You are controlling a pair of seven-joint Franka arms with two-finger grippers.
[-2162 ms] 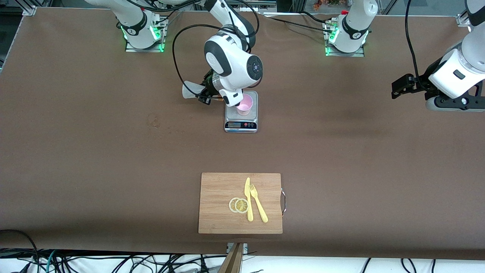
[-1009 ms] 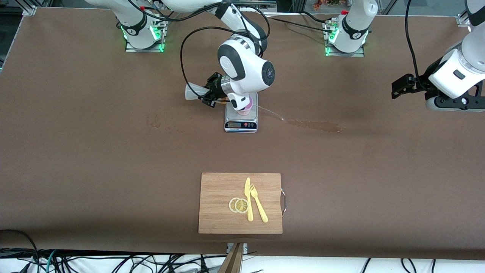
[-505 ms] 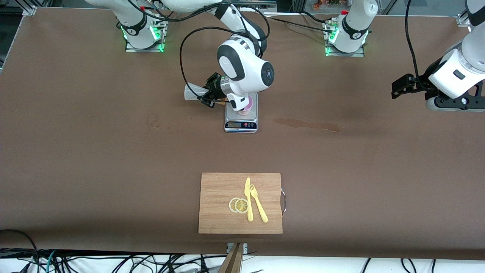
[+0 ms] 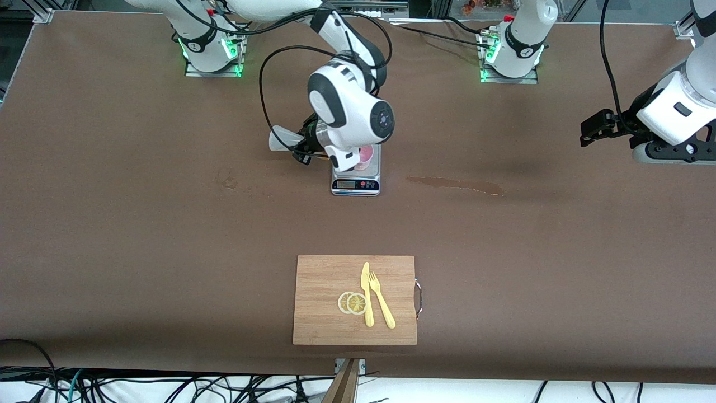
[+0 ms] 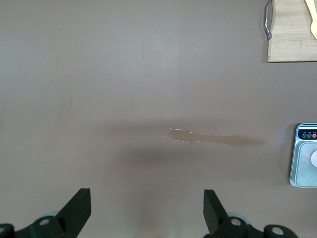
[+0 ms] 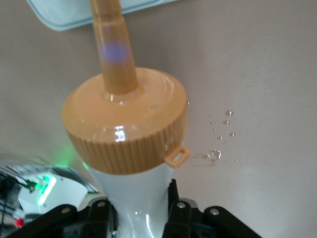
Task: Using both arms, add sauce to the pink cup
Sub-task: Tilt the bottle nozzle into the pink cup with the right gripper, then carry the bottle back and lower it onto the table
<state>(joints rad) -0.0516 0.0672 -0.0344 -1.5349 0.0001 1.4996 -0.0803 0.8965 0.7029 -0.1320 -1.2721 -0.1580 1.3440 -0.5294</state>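
Observation:
The pink cup (image 4: 365, 156) stands on the grey kitchen scale (image 4: 356, 183), partly hidden by my right wrist. My right gripper (image 4: 306, 146) is shut on the whitish squeeze bottle (image 4: 281, 139) and holds it tipped sideways beside the scale. In the right wrist view my right gripper (image 6: 136, 214) clamps the bottle's neck under the orange cap (image 6: 126, 126), and the nozzle (image 6: 111, 47) reaches the scale's edge (image 6: 57, 19). A streak of spilled sauce (image 4: 454, 184) lies on the table beside the scale, also in the left wrist view (image 5: 218, 139). My left gripper (image 4: 585, 130) waits open and empty at the left arm's end.
A wooden cutting board (image 4: 324, 280) with lemon slices (image 4: 353, 303), a yellow knife (image 4: 366, 294) and a fork (image 4: 381, 307) lies nearer the front camera than the scale. Sauce droplets (image 6: 218, 130) dot the table by the bottle. The left wrist view shows the scale (image 5: 302, 166) and the board's corner (image 5: 292, 34).
A second ago a jet of sauce shot past the cup onto the table; it has stopped and the streak remains. My right arm has shifted only slightly, still hiding part of the cup.

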